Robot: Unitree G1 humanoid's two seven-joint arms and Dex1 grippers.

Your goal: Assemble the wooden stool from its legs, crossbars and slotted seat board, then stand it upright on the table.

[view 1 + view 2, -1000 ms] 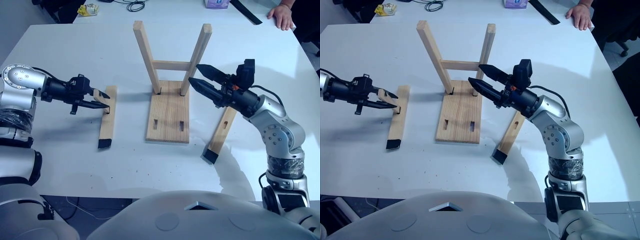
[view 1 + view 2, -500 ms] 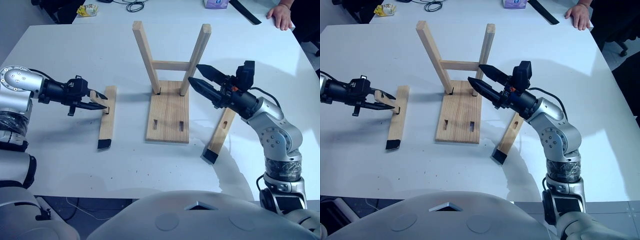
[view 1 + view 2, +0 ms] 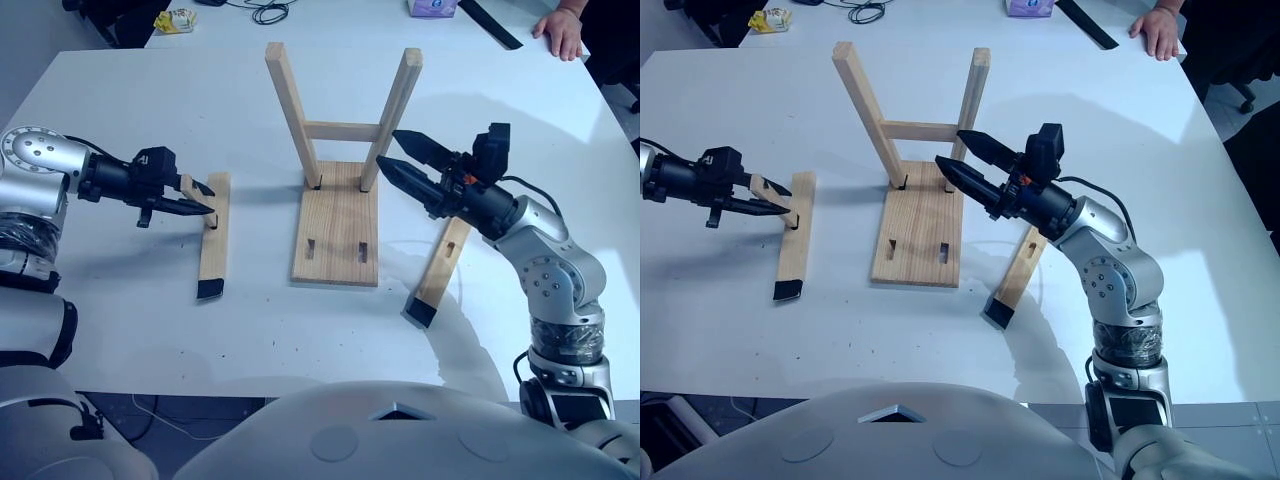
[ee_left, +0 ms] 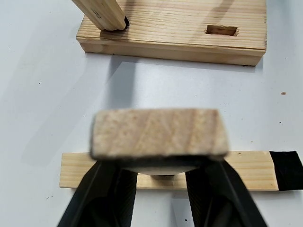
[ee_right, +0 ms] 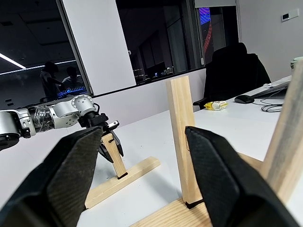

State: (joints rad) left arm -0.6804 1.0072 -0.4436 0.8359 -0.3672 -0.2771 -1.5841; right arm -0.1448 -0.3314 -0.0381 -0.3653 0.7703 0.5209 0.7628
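The slotted seat board (image 3: 337, 222) lies flat at the table's middle. Two legs (image 3: 293, 110) (image 3: 392, 115) stand in its far slots, joined by a crossbar (image 3: 343, 130). A loose leg (image 3: 214, 232) with a black tip lies to the left. A short crossbar (image 3: 765, 190) stands in its slot, and my left gripper (image 3: 205, 208) is shut on that crossbar (image 4: 158, 135). Another black-tipped leg (image 3: 440, 265) lies right of the board. My right gripper (image 3: 388, 147) hovers open beside the right standing leg, its fingers (image 5: 71, 179) spread wide, holding nothing.
A person's hand (image 3: 565, 30) rests on the far right corner of the table. A yellow packet (image 3: 176, 18), cables (image 3: 270, 10), a small box (image 3: 433, 6) and a black strip (image 3: 490, 22) lie along the far edge. Bare tabletop (image 3: 300, 330) spans the front.
My left arm has barely moved, still holding the short crossbar. The right arm and the wooden parts have stayed where they were.
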